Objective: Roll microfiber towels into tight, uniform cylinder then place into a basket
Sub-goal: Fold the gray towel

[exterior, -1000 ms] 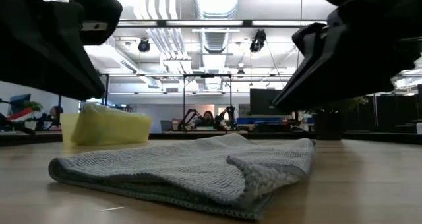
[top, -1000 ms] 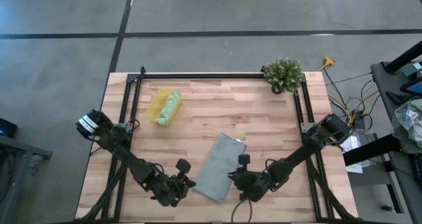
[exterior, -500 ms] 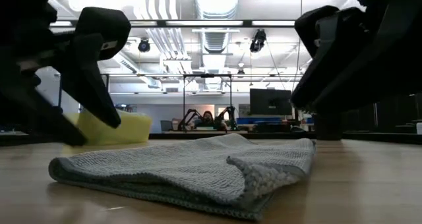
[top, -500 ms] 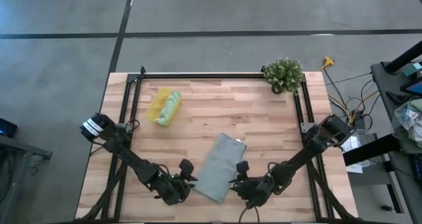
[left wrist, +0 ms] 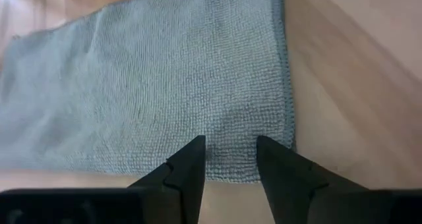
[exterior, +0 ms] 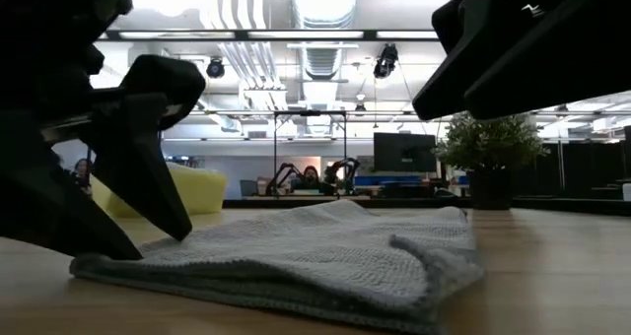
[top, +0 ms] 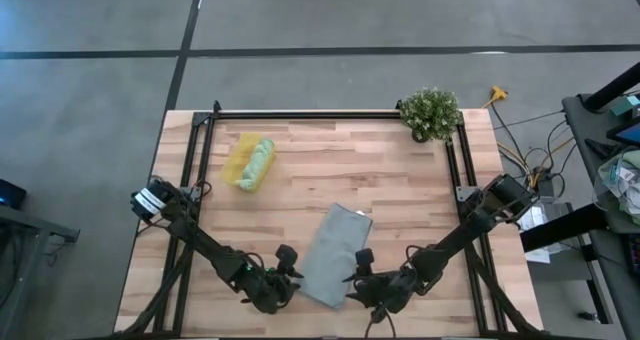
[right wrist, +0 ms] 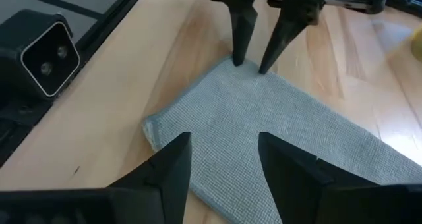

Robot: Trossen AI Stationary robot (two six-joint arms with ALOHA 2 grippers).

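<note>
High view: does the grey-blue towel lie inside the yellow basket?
No, the grey-blue towel lies flat on the wooden table, apart from the basket.

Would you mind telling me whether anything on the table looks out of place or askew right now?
The grey-blue towel lies folded flat and unrolled, set diagonally to the table edges. The left gripper and right gripper flank its near end, jaws open. The green towel already sits rolled in the yellow basket. Nothing spilled or damaged.

In the high view, a towel [top: 331, 253] lies flat on the tabletop [top: 400, 200] at lower centre, with the left gripper [top: 283, 283] at its lower-left corner and the right gripper [top: 358, 285] at its lower-right edge. The basket [top: 249, 161], holding another towel [top: 259, 163], sits upper left; a plant [top: 430, 112] stands at the upper-right corner.
</note>
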